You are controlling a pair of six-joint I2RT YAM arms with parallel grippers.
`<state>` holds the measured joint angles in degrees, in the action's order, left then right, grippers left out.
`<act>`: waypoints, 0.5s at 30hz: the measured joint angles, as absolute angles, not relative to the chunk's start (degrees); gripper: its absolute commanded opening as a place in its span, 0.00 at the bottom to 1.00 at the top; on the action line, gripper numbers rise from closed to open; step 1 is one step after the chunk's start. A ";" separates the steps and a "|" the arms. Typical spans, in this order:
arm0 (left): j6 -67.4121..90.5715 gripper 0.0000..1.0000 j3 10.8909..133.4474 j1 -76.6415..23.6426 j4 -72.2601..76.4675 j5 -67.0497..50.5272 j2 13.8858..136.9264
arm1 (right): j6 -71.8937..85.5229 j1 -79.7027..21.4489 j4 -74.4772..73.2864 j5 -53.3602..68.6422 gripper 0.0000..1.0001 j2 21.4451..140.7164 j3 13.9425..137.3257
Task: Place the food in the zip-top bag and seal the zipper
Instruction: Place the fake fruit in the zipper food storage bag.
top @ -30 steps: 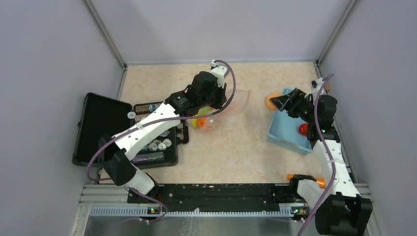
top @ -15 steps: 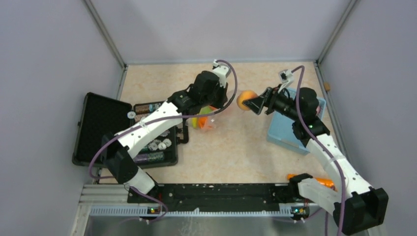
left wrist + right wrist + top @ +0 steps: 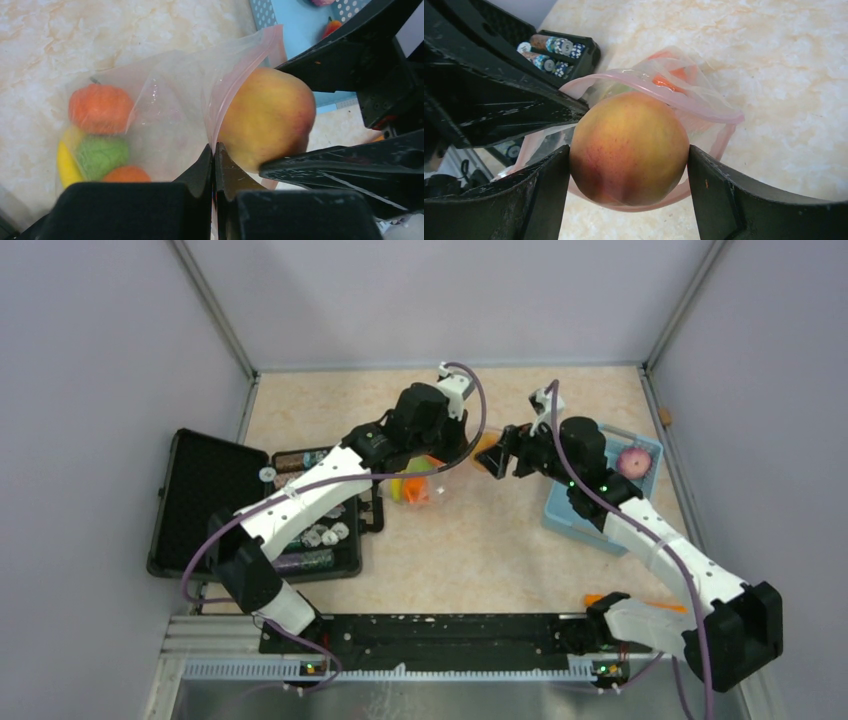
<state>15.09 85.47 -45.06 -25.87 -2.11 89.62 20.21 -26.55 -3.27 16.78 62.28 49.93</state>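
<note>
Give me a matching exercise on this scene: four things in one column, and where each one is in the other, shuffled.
1. peach
2. zip-top bag
3. banana
4. round tokens

A. in the black case
B. deep inside the bag, free of both grippers
C. rim pinched by the shut left gripper
D. held between the fingers of the right gripper

Pairs: 1-D, 2-C, 3-B, 4-A

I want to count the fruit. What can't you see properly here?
- Top view: clear zip-top plastic bag mostly under the left arm.
- Right wrist view: round yellow-pink toy peach blocks the bag's inside.
- Left wrist view: light-blue plastic basket cut off by the edge.
- White slider of the pinkish-red zipper strip: seen nowhere.
</note>
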 measured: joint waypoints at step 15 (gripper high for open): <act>15.09 0.00 85.47 -45.19 -25.45 -3.20 89.62 | 15.16 -31.86 -7.40 3.09 0.70 67.55 54.28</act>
<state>15.09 85.47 -45.19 -25.45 -3.20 89.62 15.16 -31.86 -7.40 3.09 67.55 54.28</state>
